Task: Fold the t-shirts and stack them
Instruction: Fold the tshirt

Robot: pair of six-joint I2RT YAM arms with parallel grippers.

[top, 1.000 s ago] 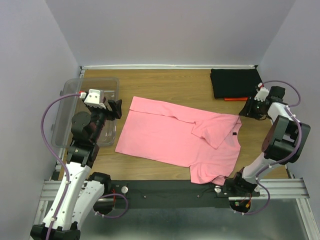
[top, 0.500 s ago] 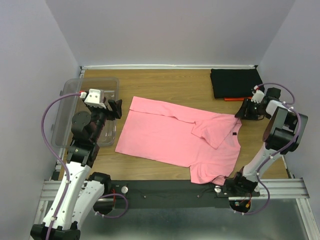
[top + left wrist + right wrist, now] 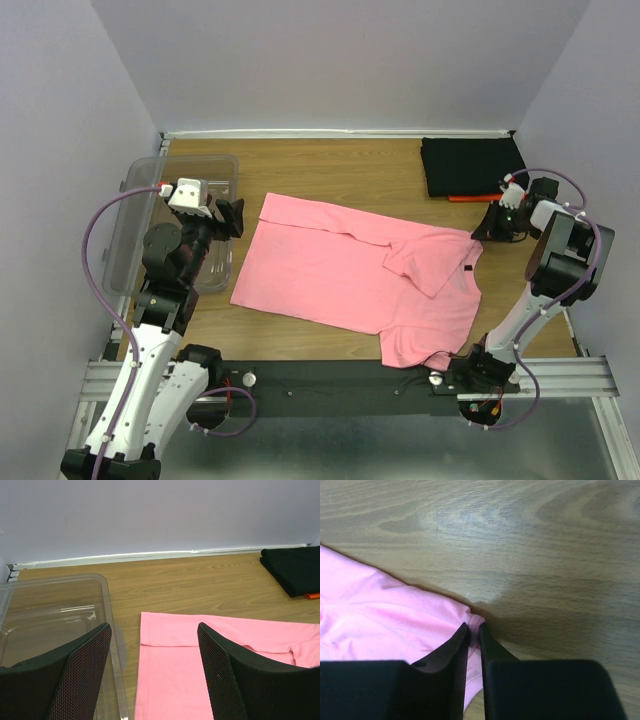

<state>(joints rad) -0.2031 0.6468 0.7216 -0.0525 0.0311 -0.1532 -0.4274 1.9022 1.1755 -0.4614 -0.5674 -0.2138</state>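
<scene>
— Checking the right gripper (image 3: pixel 487 228): what has it got?
— You have its jaws pinched almost together on the far right corner of the pink shirt (image 3: pixel 340 270). In your wrist view a thin fold of pink cloth sits between the two fingers (image 3: pixel 447 652), low against the table (image 3: pixel 340 165).
— And the left gripper (image 3: pixel 232 215)?
— Your left jaws stand wide apart with nothing between them. That gripper hangs by the right wall of the tub (image 3: pixel 135 200), just left of the pink shirt.
— Where does the pink shirt lie?
— You see it spread flat across the middle of the table, its long side running left to right. The collar end is on the right, and one sleeve is folded over onto the body there. Its near right corner reaches the table's near edge.
— The other shirts?
— You have the black shirt (image 3: pixel 470 165) folded in the far right corner. A strip of the orange shirt (image 3: pixel 472 198) shows from under its near edge. Your right gripper is just near of that pile.
</scene>
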